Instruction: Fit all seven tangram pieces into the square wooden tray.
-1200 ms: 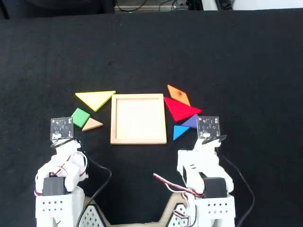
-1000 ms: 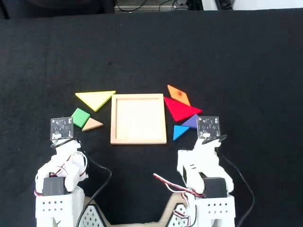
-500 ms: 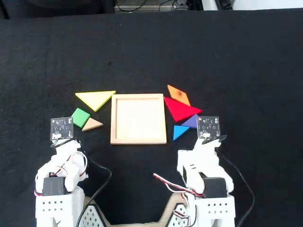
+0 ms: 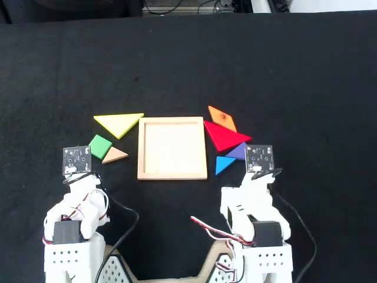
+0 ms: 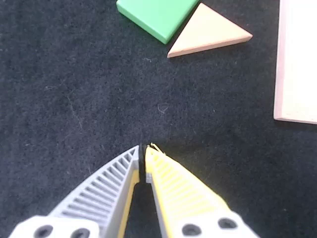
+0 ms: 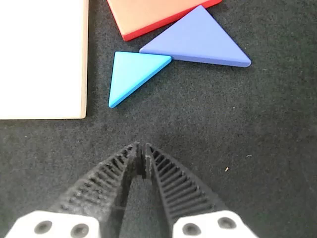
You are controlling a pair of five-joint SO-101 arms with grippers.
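— Fingers first: are the left fingers (image 5: 147, 153) and the right fingers (image 6: 147, 151) gripping anything?

— No. Both pairs are clenched tip to tip on nothing, each over bare black worktop (image 4: 283, 71).

— Where is the tray?

— The square wooden tray (image 4: 172, 147) lies flat in the middle of the worktop, and all seven pieces lie outside it. Seen from above, with the tray as the centre of the dial, the yellow triangle (image 4: 119, 123) lies at 10 o'clock, its tip at the tray's corner. The green square (image 4: 100, 145) and the tan triangle (image 4: 115, 155) sit side by side at 9 o'clock, near the left fingers.

— And the other side?

— The orange parallelogram (image 4: 222, 118) is at 2 o'clock. The red triangle (image 4: 222, 137) is at 3 o'clock against the tray's edge. The purple triangle (image 4: 238, 151) touches the red one, and the blue triangle (image 4: 222, 164) lies at 4 o'clock, near the right fingers.
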